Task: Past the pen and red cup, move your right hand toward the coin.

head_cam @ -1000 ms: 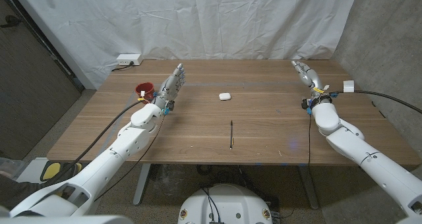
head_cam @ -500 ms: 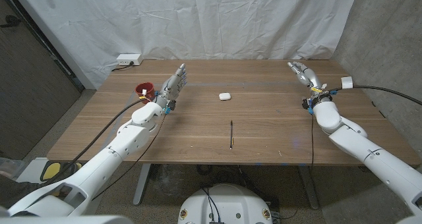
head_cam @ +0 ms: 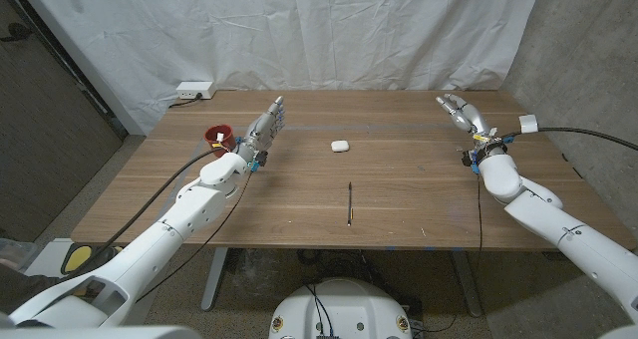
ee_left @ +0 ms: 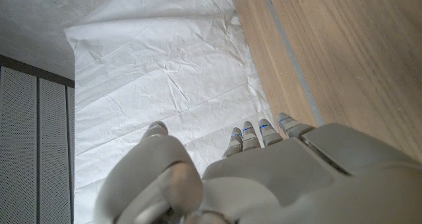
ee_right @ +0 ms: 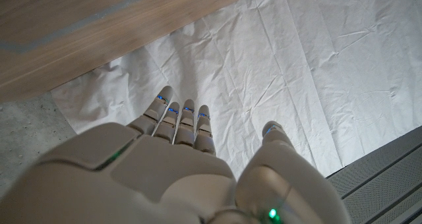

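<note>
Right hand [head_cam: 459,111] up over far right part of table [head_cam: 399,209], near back edge, fingers apart and a bit curled, nothing in it; same in wrist view [ee_right: 178,165]: fingers [ee_right: 188,122] straight-ish, spread, holding nothing, white sheet [head_cam: 299,30] beyond them. Left hand [head_cam: 261,130] raised on left side of table, standing on edge w/ fingers pointing toward back, loose and empty; wrist view [ee_left: 264,178] gives fingertips [ee_left: 250,133] side by side, nothing gripped. Red cup [head_cam: 218,138] just beside left hand, on its outer side, partly hidden by wrist; touching or not: can't tell. Pen [head_cam: 349,202] lying mid-table toward front edge, roughly lengthwise front-to-back, well apart from both hands. Small white rounded object [head_cam: 340,147] on table beyond pen, about centre, between the two hands; looks more like a small case than a coin, too small to tell for sure. No clear coin made out anywhere on the wood. White box w/ black plug and cable on table at back left corner, by the sheet. Cable [head_cam: 578,133] running off right wrist toward picture's right edge.
</note>
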Action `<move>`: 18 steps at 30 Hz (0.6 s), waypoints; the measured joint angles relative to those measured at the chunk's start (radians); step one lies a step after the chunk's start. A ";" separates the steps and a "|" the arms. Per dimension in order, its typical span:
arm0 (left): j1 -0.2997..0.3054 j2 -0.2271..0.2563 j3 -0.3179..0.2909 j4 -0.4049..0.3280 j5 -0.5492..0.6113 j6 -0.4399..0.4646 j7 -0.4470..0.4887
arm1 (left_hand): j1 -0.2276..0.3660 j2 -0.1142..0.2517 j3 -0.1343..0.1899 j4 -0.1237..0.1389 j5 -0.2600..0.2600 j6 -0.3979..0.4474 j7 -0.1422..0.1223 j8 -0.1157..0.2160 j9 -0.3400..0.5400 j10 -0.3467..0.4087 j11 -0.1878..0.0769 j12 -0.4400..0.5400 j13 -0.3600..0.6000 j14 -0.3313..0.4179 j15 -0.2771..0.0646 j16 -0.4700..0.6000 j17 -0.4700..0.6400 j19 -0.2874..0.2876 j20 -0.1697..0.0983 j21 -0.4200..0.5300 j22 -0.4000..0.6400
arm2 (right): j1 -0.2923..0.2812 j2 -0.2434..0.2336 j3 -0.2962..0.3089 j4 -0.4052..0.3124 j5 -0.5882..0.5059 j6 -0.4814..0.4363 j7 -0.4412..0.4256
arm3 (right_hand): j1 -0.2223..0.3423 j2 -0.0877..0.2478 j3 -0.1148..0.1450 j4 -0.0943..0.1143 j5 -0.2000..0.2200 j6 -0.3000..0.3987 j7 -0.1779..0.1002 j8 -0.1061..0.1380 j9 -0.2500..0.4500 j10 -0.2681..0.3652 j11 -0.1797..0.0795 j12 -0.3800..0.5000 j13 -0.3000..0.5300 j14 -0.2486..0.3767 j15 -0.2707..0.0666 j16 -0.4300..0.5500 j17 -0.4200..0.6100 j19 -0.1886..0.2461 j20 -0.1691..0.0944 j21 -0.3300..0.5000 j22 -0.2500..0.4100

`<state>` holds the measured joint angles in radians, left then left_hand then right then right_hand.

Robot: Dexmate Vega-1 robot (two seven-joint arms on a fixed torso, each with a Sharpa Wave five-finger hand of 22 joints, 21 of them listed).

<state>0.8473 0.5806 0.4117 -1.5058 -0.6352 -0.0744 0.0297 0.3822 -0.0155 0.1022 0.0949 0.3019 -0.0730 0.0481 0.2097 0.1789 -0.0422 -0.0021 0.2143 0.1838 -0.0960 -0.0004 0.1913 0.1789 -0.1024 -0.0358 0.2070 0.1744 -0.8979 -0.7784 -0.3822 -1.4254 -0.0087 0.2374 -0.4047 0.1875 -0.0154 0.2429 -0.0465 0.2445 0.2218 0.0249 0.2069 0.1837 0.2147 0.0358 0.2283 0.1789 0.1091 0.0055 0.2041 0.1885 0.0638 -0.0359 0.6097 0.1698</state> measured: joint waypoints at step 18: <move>-0.008 -0.006 0.010 -0.001 0.006 0.008 -0.003 | 0.004 0.004 0.000 0.000 0.000 0.000 0.000 -0.008 0.000 0.000 0.000 -0.004 0.000 0.000 0.000 0.000 0.000 0.000 0.000 -0.004 0.005 | 0.007 -0.040 -0.021 0.006 -0.099 -0.035 -0.037 | 0.005 0.005 0.003 -0.003 0.003 0.012 -0.012 0.000 0.005 0.009 -0.009 0.000 0.005 0.011 -0.011 0.000 0.000 0.007 0.000 -0.008 0.000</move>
<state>0.8389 0.5749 0.4222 -1.5072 -0.6293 -0.0659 0.0272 0.3862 -0.0116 0.1022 0.0950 0.3019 -0.0730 0.0481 0.2013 0.1789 -0.0422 -0.0021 0.2107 0.1838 -0.0960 -0.0004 0.1914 0.1789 -0.1024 -0.0358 0.2031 0.1795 -0.8912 -0.8181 -0.4028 -1.4195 -0.1082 0.2025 -0.4418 0.1927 -0.0101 0.2462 -0.0498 0.2479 0.2342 0.0125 0.2069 0.1887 0.2238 0.0270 0.2282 0.1841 0.1200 -0.0053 0.2041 0.1885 0.0708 -0.0358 0.6020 0.1698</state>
